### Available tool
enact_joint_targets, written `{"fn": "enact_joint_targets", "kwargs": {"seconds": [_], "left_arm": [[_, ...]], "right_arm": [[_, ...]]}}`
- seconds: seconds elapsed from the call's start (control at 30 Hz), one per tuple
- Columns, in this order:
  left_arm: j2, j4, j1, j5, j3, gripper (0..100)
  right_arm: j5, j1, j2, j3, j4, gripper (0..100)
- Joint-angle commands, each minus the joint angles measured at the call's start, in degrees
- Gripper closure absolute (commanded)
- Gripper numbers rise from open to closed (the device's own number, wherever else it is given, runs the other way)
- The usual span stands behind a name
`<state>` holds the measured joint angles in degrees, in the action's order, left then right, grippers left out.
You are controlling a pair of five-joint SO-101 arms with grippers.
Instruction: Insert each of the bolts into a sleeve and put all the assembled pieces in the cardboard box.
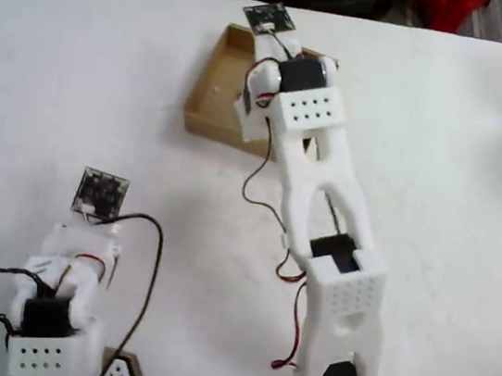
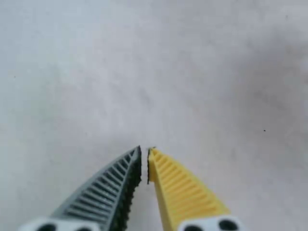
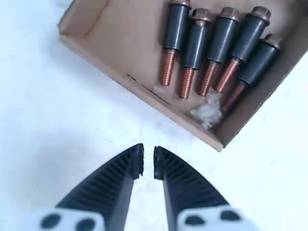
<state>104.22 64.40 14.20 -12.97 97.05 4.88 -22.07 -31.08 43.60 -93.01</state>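
- Two end effectors were both empty. The right end effector (image 3: 148, 161) had its black fingers (image 3: 115, 178) drawn in to a narrow slit with nothing between them. The left end effector (image 2: 144, 166) had its grey and yellow fingers (image 2: 183, 187) all but touching, likewise holding nothing.
- Just ahead of the right end effector, past a strip of white counter (image 3: 57, 120), stood the near wall of the cardboard box (image 3: 144, 91).
- Five assembled pieces (image 3: 222, 38) lay side by side in the box, each a copper bolt (image 3: 167, 67) run through a dark sleeve (image 3: 176, 26). Their long axes ran roughly in line with the fingers, threaded ends toward the end effector and heads toward the far wall. A tuft of white fluff (image 3: 206, 113) sat by the threaded ends.
- The right arm (image 1: 326, 189) was stretched across the counter with its wrist over the box. The left arm (image 1: 56, 310) sat folded well apart from it, so any further move at the box would fall to the right.
- With five pieces already boxed, the task looked finished or close to it.
- In the high view the right arm's wrist covered much of the box and hid its contents, whereas the right wrist view looked straight into it.
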Motion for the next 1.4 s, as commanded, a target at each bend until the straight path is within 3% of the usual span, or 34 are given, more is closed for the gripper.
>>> {"fn": "enact_joint_targets", "kwargs": {"seconds": [0.0,0.43,0.63,0.93,1.37], "left_arm": [[0.4,0.3,-0.8,-0.5,0.0,94],[0.4,0.3,-0.8,-0.5,0.0,94],[0.4,0.3,-0.8,-0.5,0.0,94],[0.4,0.3,-0.8,-0.5,0.0,94],[0.3,0.3,-0.8,-0.5,0.0,94]], "right_arm": [[-0.3,1.0,3.9,2.0,1.5,98.1],[0.0,1.7,-10.3,2.5,19.2,98.1],[-0.3,2.4,-6.6,2.2,11.4,98.1],[0.0,2.4,2.0,1.9,-8.7,98.1],[3.1,5.0,23.8,-31.7,-4.2,98.1]]}}
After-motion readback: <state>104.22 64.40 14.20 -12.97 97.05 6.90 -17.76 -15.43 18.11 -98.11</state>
